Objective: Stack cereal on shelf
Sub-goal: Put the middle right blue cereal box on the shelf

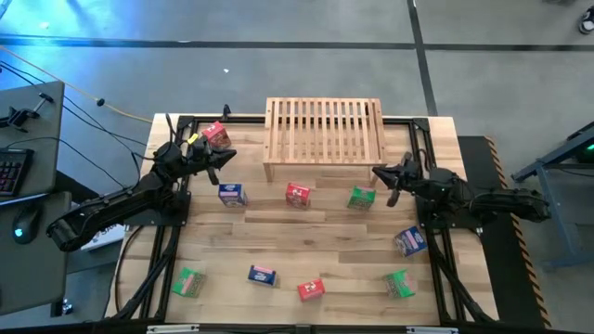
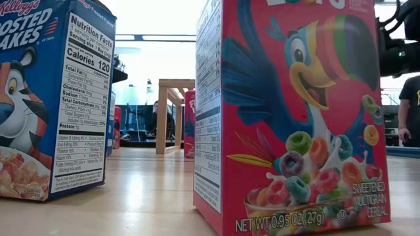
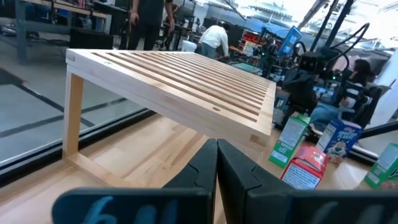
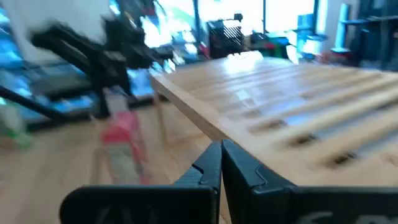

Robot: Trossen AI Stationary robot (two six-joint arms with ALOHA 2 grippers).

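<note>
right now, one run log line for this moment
left gripper: shut, empty, near shelf | right gripper: shut, empty | shelf top bare | cereal boxes on table

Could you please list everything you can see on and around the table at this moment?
Shelf: one, light wood with a slatted top, at the table's far edge, nothing on it.
Red cereal boxes: three; far-left corner, in front of the shelf, near edge.
Blue-and-white cereal boxes: three; left of centre, near edge, right side.
Green cereal boxes: three; near-left, near-right, in front of the shelf's right end.
Table: one, light wood.
Keyboard: one, dark, on a desk to the left.
Left gripper: shut, empty, beside the shelf's left end.
Right gripper: shut, empty, beside the shelf's right end.
</note>
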